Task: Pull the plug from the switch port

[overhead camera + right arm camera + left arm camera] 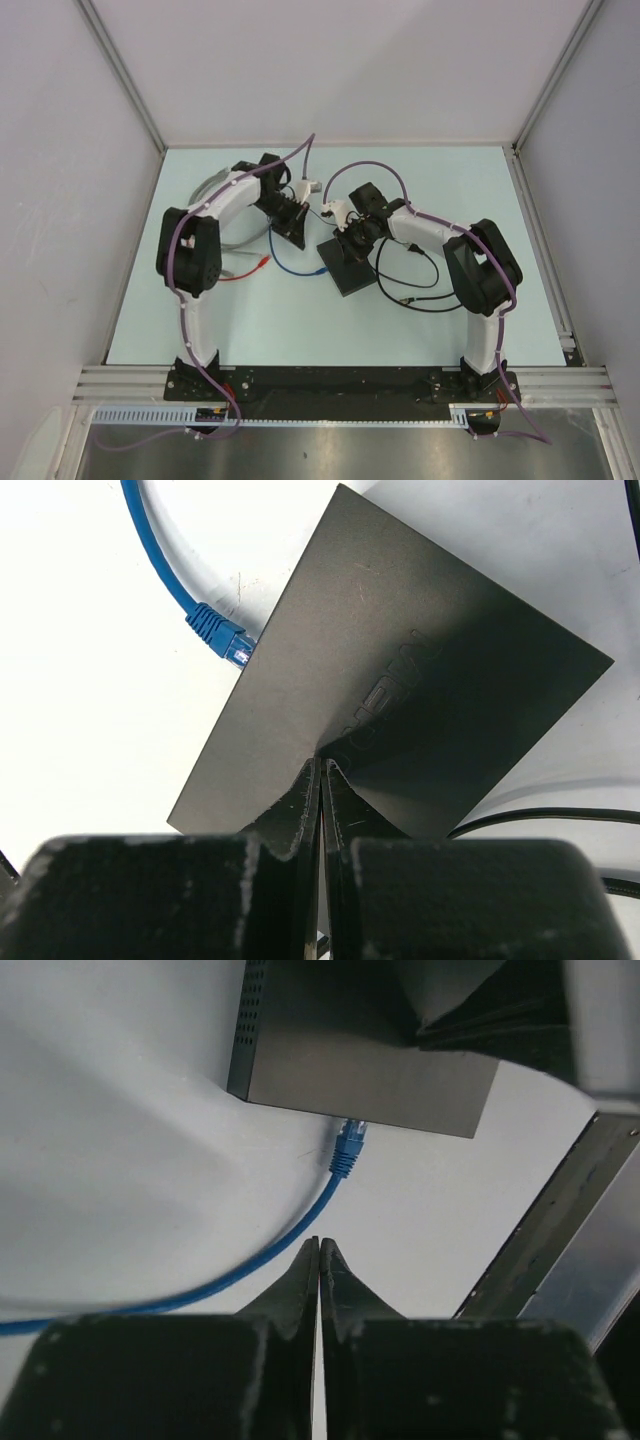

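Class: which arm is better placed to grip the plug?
Left: the left gripper, shut, faces the blue plug in the edge of the flat black box; the right gripper sits over its top.

**Plug seated in the switch port**

I see the switch (350,268) as a flat black rectangular box lying flat, just right of the middle of the top view and turned on a diagonal. In the right wrist view its matte top fills the centre and right of the frame, with faint raised lettering I cannot read. The switch port (352,1123) is in the box's side edge, upper middle of the left wrist view. One adjoining edge shows rows of small vent holes. The plug (348,1147) is blue with a ribbed boot and a clear tip, and it is pushed into that port. Its blue cable (240,1272) curves down and away to the lower left of the frame.
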{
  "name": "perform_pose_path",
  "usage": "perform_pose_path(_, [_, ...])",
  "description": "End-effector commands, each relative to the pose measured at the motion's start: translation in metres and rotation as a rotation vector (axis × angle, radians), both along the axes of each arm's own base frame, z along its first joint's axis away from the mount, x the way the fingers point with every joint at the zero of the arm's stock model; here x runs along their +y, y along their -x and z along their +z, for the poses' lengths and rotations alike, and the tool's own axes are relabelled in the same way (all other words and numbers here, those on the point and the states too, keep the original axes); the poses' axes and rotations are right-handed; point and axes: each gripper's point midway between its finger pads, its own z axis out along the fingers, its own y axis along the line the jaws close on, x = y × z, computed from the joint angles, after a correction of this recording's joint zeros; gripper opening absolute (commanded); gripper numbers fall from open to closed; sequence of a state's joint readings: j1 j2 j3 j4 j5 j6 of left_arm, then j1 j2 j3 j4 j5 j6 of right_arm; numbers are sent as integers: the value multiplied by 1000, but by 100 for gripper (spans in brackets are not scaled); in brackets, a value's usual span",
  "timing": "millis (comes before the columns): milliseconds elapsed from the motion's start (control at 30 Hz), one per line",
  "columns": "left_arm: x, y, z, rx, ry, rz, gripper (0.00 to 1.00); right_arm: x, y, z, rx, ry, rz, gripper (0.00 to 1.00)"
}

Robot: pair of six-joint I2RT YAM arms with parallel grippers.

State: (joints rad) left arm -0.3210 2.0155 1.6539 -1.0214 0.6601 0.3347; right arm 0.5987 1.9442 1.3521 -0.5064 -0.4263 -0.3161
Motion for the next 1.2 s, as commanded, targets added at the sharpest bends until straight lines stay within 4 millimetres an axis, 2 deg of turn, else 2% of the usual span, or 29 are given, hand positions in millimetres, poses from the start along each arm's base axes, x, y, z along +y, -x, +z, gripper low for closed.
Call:
perform_pose_path(0, [-12, 10, -23, 76, 29, -29, 0, -31, 12, -42, 42, 170, -16, 2])
perform_pose_path(167, [-20, 8, -48, 119, 32, -19, 0, -29, 11, -35, 24, 165, -15, 2])
perform_pose_path(233, [-28, 5, -50, 129, 40, -33, 0, -30, 12, -34, 25, 167, -11, 2])
perform_pose_path(267, [-32, 5, -60, 158, 37, -39, 0, -31, 13, -34, 23, 169, -8, 2])
perform_pose_path(367, [-50, -7, -62, 154, 92, -40, 0, -31, 13, -32, 19, 171, -6, 2])
perform_pose_path(467, [-73, -30, -49, 130, 184, -32, 1, -31, 15, -32, 24, 173, 0, 2])
perform_pose_path(500, [-81, -42, -48, 117, 202, -31, 2, -31, 15, -32, 23, 174, 1, 2])
perform_pose_path(600, [-89, -47, -44, 101, 202, -46, 6, -31, 16, -32, 21, 178, 7, 2])
perform_pose_path(667, [-84, -41, -44, 109, 192, -43, 10, -31, 16, -30, 17, 176, 10, 3])
perform_pose_path(700, [-80, -42, -31, 86, 202, -36, 18, -31, 16, -30, 14, 179, 10, 3])
perform_pose_path(733, [-76, -41, -26, 75, 205, -27, 23, -31, 16, -30, 12, 177, 10, 3])
perform_pose_path(767, [-71, -36, -29, 91, 205, -4, 29, -32, 17, -30, 10, 177, 9, 3])
perform_pose_path(800, [-65, -39, -22, 75, 216, 17, 37, -33, 18, -32, 14, 179, 10, 3])
perform_pose_path(833, [-62, -39, -6, 44, 238, 25, 40, -32, 18, -32, 13, 174, 11, 3])
perform_pose_path(900, [-54, -32, -1, 59, 263, 40, 47, -31, 19, -34, 22, 171, 11, 3])
perform_pose_path(1000, [-51, -15, 2, 101, 305, 10, 51, -30, 19, -38, 31, 169, 12, 3])
perform_pose_path(1167, [-51, 5, -12, 160, 350, -24, 53, -28, 19, -40, 38, 166, 11, 3])
